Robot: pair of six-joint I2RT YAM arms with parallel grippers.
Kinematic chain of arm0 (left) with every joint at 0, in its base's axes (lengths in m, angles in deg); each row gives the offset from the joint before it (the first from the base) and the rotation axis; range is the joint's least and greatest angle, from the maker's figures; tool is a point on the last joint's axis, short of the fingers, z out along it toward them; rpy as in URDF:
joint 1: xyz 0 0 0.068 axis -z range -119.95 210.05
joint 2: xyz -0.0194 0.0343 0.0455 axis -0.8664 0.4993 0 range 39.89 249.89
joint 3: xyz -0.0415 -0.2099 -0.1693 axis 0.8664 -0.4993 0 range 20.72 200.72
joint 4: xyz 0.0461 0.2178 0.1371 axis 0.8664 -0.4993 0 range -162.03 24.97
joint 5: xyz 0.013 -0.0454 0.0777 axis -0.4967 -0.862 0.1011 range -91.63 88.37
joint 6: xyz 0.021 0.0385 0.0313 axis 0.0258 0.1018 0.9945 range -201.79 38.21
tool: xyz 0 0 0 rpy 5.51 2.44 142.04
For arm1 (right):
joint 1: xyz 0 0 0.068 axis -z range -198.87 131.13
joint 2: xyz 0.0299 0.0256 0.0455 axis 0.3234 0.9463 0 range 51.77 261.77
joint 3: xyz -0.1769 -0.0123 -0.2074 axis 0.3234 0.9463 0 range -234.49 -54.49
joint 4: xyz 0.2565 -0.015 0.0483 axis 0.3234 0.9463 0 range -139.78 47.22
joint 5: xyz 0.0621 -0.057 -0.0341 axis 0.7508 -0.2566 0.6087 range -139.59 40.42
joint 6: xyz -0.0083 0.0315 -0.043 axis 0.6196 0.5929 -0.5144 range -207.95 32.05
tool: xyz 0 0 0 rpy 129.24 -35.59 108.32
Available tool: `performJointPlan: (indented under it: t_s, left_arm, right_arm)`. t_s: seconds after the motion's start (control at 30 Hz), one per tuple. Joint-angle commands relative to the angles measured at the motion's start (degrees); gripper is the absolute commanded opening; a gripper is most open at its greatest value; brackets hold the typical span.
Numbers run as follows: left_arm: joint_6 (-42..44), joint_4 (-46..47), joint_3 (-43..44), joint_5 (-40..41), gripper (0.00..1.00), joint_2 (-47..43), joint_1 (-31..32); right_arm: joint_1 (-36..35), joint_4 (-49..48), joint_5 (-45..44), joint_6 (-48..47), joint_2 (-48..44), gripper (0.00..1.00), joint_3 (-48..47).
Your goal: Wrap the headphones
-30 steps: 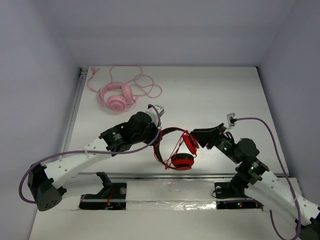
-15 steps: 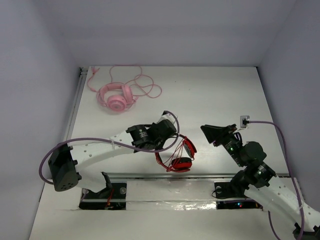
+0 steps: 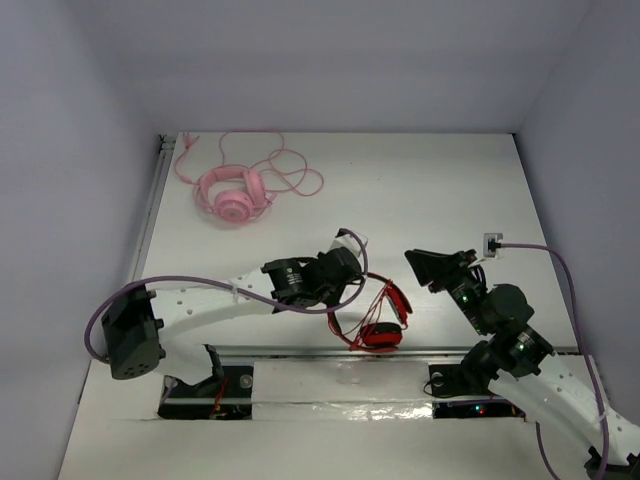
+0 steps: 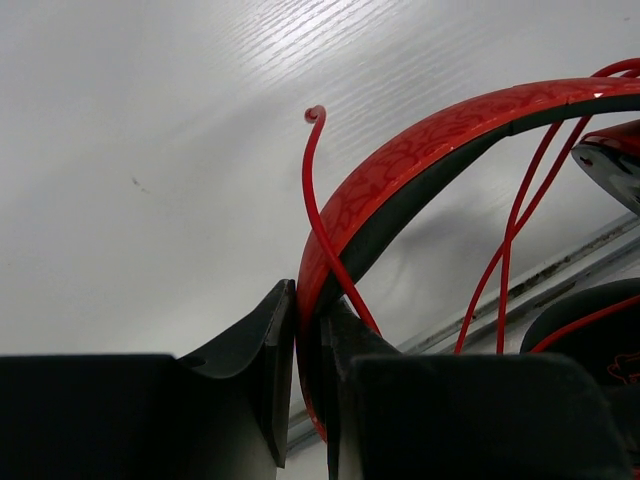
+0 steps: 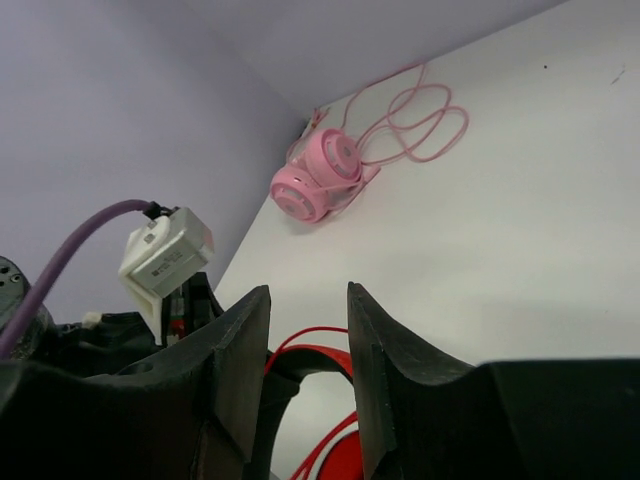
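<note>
**Item: headphones (image 3: 381,337), red, over-ear.** They are held above the table (image 3: 450,180) at its near edge, just beside the rail (image 3: 290,352), between the two arms. One ear cup (image 3: 398,298) stands tilted above the other. The headband (image 4: 420,140) is red outside and black inside. The thin red cable (image 4: 318,200) is slack, looping across the band with its free end curled above the table. It is mostly wound.

**Item: left gripper (image 4: 308,335).** It is clamped on the headband, one finger on each face of it. In the top view the left gripper (image 3: 352,288) sits just left of the ear cups.

**Item: right gripper (image 5: 308,300).** Its fingers are apart and hold nothing. In the top view the right gripper (image 3: 422,265) is near the upper cup but clear of it.

**Item: pink headphones (image 3: 232,195).** They sit with their cable at the far left, well apart from the work and no part of the task.

**Change over the last second.**
- The left arm has swung right and carried the headphones with it, from the middle of the table to a spot nearer the rail and the right arm.
- The right gripper, then close against a cup, has drawn back.

**Meaning for the task (judged).**
- The headphones are now held steady within the right arm's reach.
- Wrapping is well along, with only a short end of cable still loose.
- The likely next need is for the free gripper to catch the cable.
</note>
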Motion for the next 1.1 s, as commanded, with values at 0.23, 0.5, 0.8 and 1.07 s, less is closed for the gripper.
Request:
performJointPlan:
  t_s: [0.23, 0.5, 0.8, 1.07]
  left_arm:
    - [0.8, 17.8, -2.4, 2.9, 0.00, 9.0, -7.6]
    - [2.5, 28.5, -3.2, 5.6, 0.00, 16.9, -13.2]
    - [2.2, 25.2, -1.6, 12.0, 0.37, 23.7, -15.2]
    - [-5.1, 12.7, -4.7, 20.4, 0.73, 15.9, -15.2]
  right_arm:
    - [0.0, -1.9, -2.6, -1.0, 2.0, 0.42, 0.7]
    - [0.0, -3.8, -2.1, -0.9, 5.3, 0.40, 1.6]
    - [0.0, -4.6, -2.3, -1.0, 6.8, 0.41, 2.0]
    - [0.0, -4.8, -2.2, -0.9, 6.6, 0.41, 1.9]
